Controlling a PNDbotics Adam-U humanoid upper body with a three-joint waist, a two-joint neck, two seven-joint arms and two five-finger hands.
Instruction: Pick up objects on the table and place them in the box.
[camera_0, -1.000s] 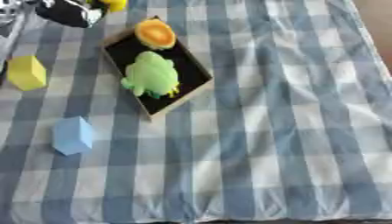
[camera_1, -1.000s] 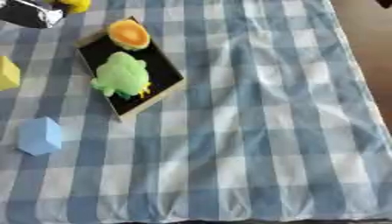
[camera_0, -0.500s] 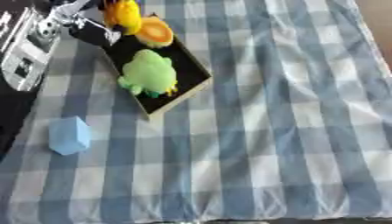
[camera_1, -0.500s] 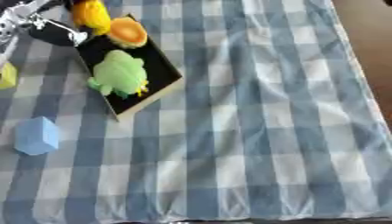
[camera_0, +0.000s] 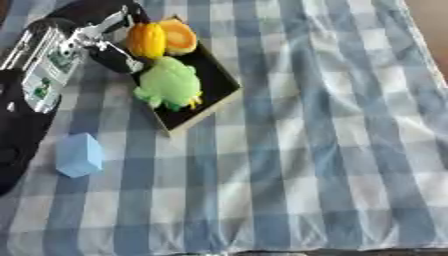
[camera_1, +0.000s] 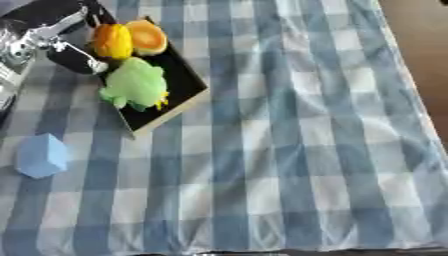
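Two items already lie in the box (camera_0: 220, 95): a green plush (camera_0: 170, 86) and an orange round piece (camera_0: 179, 36). At the box's 11 o'clock corner, the left hand (camera_0: 107, 39) holds a yellow-orange toy (camera_0: 145, 40) over it, fingers curled round. Left on the tabletop (camera_0: 332, 150): a blue block (camera_0: 80, 155) at 7 o'clock from the box.

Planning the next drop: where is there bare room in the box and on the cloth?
The box is crowded: green toy, orange piece, and the left robot hand with a yellow object. Bare cloth lies right of it, and below the blue block.
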